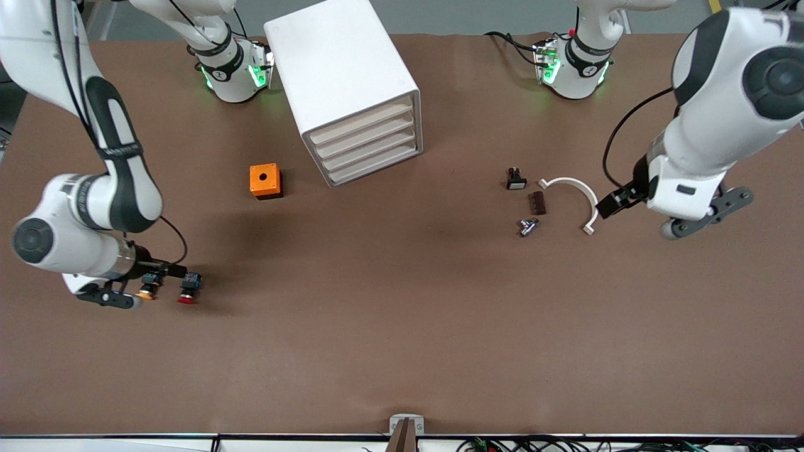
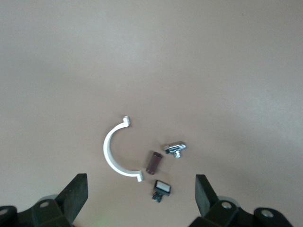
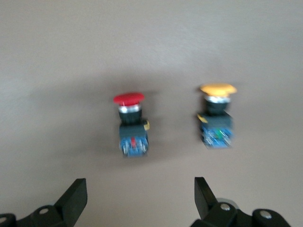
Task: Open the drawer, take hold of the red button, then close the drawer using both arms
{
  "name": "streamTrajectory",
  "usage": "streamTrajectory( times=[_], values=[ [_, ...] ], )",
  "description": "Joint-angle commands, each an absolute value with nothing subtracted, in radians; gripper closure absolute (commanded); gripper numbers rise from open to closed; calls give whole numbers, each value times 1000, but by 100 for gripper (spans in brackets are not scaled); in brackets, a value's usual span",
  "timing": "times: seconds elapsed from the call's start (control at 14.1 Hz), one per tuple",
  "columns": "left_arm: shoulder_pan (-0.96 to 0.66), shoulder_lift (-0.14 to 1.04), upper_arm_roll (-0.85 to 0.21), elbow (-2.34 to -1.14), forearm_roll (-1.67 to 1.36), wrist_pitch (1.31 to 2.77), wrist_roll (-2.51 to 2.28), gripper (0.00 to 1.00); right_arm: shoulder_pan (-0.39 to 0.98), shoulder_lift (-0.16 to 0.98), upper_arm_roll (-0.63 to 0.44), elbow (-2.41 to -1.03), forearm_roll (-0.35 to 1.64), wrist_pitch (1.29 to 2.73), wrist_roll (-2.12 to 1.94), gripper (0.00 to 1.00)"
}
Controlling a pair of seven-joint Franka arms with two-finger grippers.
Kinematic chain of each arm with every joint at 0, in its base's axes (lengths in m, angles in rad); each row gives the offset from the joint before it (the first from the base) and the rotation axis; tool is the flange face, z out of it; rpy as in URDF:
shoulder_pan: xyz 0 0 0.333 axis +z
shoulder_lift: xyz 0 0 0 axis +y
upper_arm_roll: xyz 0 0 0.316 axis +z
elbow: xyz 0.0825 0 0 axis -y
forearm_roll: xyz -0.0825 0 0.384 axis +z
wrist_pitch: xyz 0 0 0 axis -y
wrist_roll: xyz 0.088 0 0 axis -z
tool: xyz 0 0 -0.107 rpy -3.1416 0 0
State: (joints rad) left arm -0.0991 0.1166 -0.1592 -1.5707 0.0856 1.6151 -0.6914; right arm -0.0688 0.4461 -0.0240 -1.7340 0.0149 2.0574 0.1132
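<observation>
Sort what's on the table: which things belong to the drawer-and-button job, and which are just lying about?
Job: the drawer in the white cabinet, shut; the red button; right gripper over it, jaws open; left gripper, jaws open.

Lying about: orange-capped button, orange box, white clamp, black button, brown block, metal fitting.

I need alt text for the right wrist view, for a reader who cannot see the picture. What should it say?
Two small push buttons lie side by side on the brown table: the button with a red cap and a like button with an orange-yellow cap, apart from each other. The right pincer is over the table, its two black fingers open and holding nothing.
</observation>
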Motion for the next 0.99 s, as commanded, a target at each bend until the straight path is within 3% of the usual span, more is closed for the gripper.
streamTrajectory(
  times=[0.0,0.28,0.57,0.92],
  values=[
    [-58,45,-155,-1595,95,1565,-562,0,-98,335,-3,-1721,3,1920,123,0],
    [-58,-11,-83,-1597,77,1508,-341,0,-91,171,3,-1721,3,1740,123,0],
    [-71,-78,-42,-1641,29,1479,-209,0,-72,25,8,-1721,6,1668,118,0],
    [-91,-184,-21,-1722,20,1471,-158,0,-60,-18,2,-1695,2,1576,109,0]
  ],
)
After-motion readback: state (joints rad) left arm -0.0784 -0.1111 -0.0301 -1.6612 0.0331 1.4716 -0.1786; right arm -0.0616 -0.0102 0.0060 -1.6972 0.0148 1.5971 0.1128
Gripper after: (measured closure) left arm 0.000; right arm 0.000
